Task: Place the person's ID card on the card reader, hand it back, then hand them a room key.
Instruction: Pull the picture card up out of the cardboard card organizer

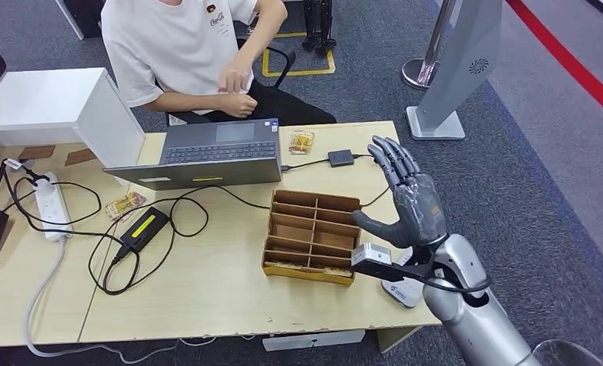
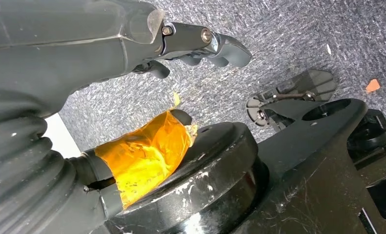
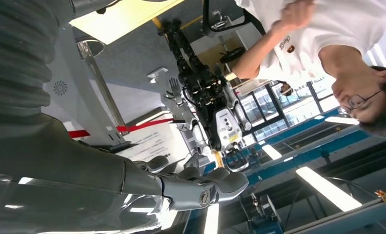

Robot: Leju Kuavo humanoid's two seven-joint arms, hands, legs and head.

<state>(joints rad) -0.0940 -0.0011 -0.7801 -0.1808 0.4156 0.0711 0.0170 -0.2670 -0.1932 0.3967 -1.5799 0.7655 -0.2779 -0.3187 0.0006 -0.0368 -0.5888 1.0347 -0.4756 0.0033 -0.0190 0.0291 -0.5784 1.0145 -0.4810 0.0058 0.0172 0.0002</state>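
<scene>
Up over the table's right end, the right hand (image 1: 407, 200) is raised with its palm toward the desk, fingers close together and slightly curled, holding nothing. Just at its nine o'clock sits a brown wooden divider tray (image 1: 312, 236), with something pale yellow lying in the near row. At the hand's six o'clock, close under the wrist, a small white device (image 1: 403, 290) rests at the table edge. At its eleven o'clock a black adapter (image 1: 341, 158) lies on the wooden table (image 1: 206, 297), cabled to the grey laptop (image 1: 206, 153) further toward ten o'clock. Beyond the laptop a person in a white shirt (image 1: 178, 46) sits with both hands together near the chest. No ID card can be made out.

Lower down, the left hand (image 2: 181, 73) hangs over grey carpet (image 2: 288, 34), fingers loosely curled, grasping nothing, its thumb wrapped in orange tape (image 2: 144, 153).
</scene>
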